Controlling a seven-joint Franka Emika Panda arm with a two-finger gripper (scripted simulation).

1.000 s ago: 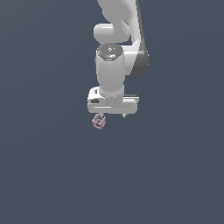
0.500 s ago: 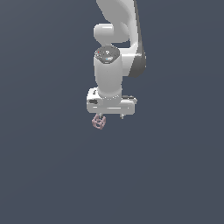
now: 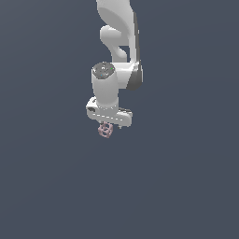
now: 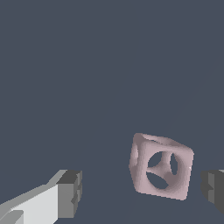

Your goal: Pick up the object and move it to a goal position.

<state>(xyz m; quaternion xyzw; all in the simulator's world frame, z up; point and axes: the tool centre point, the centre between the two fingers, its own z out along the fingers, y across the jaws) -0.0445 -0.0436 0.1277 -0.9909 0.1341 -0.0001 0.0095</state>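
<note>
The object [image 4: 161,168] is a small pale pink cube with round holes and a hollow inside. In the wrist view it lies tilted between my two fingers. One dark finger pad [image 4: 70,192] stands well apart from it, and the other pad [image 4: 214,186] is close to its far side with a thin gap. My gripper [image 4: 142,188] is open around it. In the exterior view the object [image 3: 105,130] shows just under the white gripper [image 3: 107,126], whose fingers are mostly hidden by the hand.
A plain dark grey-blue surface [image 3: 186,186] fills both views. The white arm [image 3: 119,56] rises above the gripper to the top of the exterior view. Nothing else shows.
The hand has shifted a little towards the exterior view's left and slightly lower, so it now sits more directly over the object. The object has stayed in place.
</note>
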